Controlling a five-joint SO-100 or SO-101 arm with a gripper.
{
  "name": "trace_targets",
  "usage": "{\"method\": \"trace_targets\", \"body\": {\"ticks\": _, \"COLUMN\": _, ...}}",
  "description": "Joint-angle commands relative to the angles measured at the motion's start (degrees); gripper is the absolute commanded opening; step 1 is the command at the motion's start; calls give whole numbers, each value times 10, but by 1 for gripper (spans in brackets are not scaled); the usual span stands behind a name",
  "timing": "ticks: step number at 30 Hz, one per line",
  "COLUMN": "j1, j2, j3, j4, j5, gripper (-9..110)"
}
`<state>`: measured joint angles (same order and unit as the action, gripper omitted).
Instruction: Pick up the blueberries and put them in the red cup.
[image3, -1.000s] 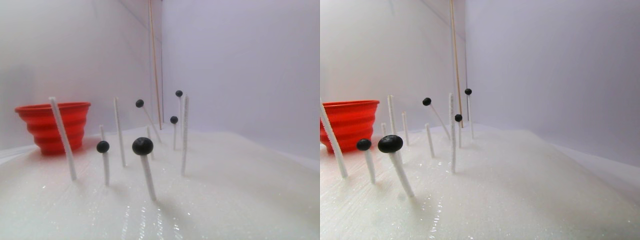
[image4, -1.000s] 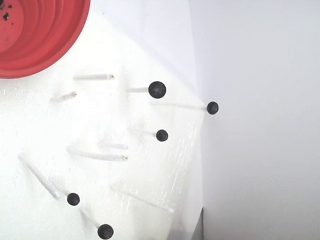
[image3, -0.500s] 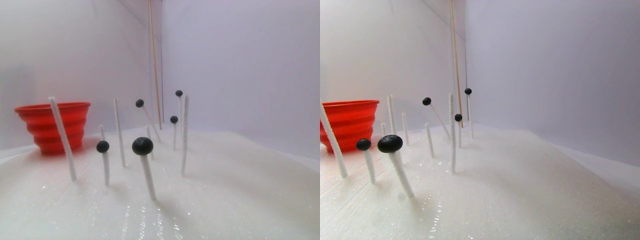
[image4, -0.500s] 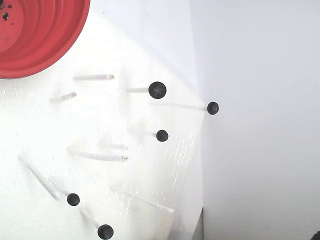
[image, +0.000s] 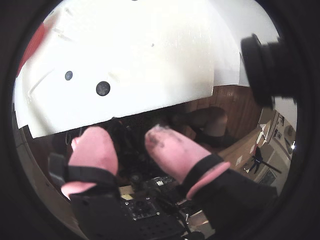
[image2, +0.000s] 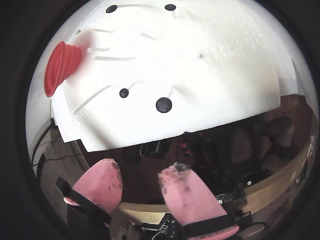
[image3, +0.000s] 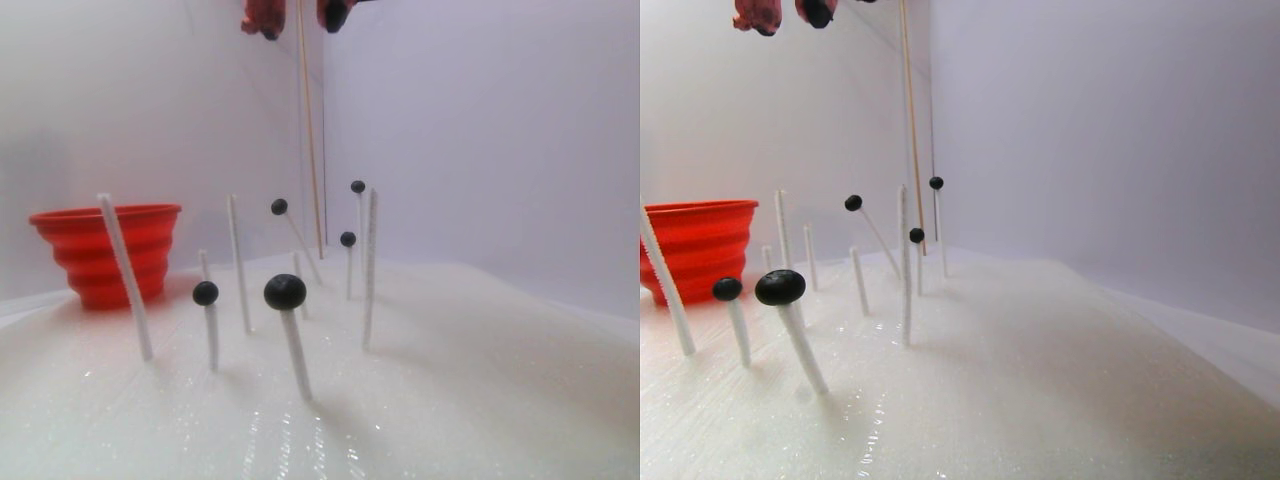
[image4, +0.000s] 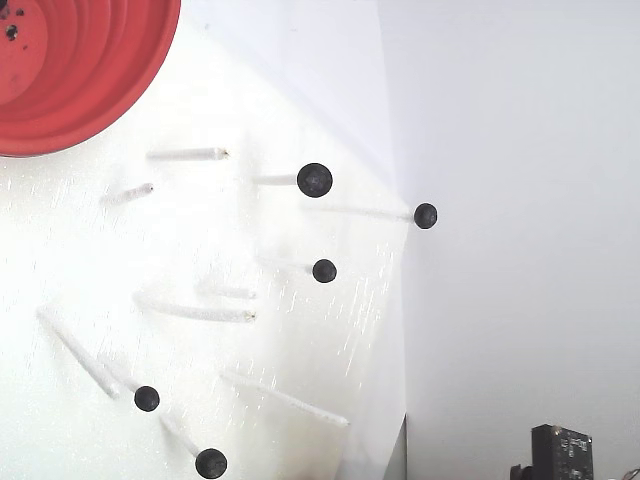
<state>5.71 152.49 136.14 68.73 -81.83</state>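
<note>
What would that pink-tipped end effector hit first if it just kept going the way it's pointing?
Probably the near edge of the white foam board. In a wrist view the open end effector points over the dark gap toward that edge, with the nearest blueberry just beyond. Depth is hard to judge through the fisheye.

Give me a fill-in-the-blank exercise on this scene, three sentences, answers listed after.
1. In the fixed view, the number of blueberries sitting on top of white stems is ____.
2. The colour of the cup in the top left corner of the fixed view is ____.
3. In a wrist view, the gripper with pink fingertips holds ____ between them.

Missing words: five; red; nothing
</note>
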Motion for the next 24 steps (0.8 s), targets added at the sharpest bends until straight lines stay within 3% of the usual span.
{"method": "trace_targets", "body": {"ticks": 1, "j1": -2, "j2": -11, "j3": 0, "j4": -29, "j5": -13, "gripper": 15}}
{"method": "trace_targets", "body": {"ticks": 24, "j1": 3, "j2": -76, "j3": 110, "j4": -159, "j5": -87, "gripper": 17}}
